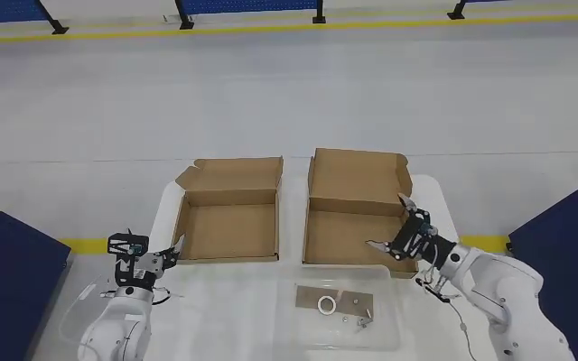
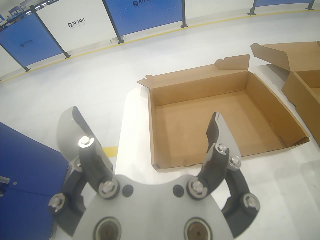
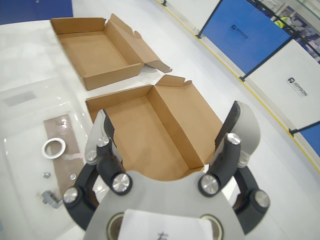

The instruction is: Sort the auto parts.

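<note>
- Although both cardboard boxes lie open from above, nothing is in them. The left box [image 1: 230, 230] and right box [image 1: 348, 236] stand side by side on the white surface [image 1: 271, 307]. The parts rest in a clear tray [image 1: 388, 338] just in front of the boxes: a metal ring [image 1: 320, 305] on a flat brownish strip [image 1: 348, 298], with a small bracket [image 1: 361, 318] near it. The left hand [image 1: 172, 257] hangs beside the left box's outer near corner. The right hand [image 1: 386, 223] hangs over the right box's outer side. Both are spread and grasp nothing.
- From the left wrist, the left hand [image 2: 145, 112] is splayed wide and empty, pointing at the left box [image 2: 212, 126], whose floor is bare. The right box [image 2: 305, 88] sits just beyond it.
- From the right wrist, the right hand [image 3: 170, 108] is likewise released above the right box [image 3: 150, 136], with the tray close alongside. In the tray lie the ring [image 3: 44, 151], two little washers [image 3: 46, 175] and the bracket [image 3: 51, 198].
  - The ring looks rigid, light and smooth, so probably slippery. Pinching one side of its band, one finger through the hole, seems safest.
  - The washers lie flat and thin and will likely be awkward to lift.
  - The bracket's raised edge offers a firmer hold.
</note>
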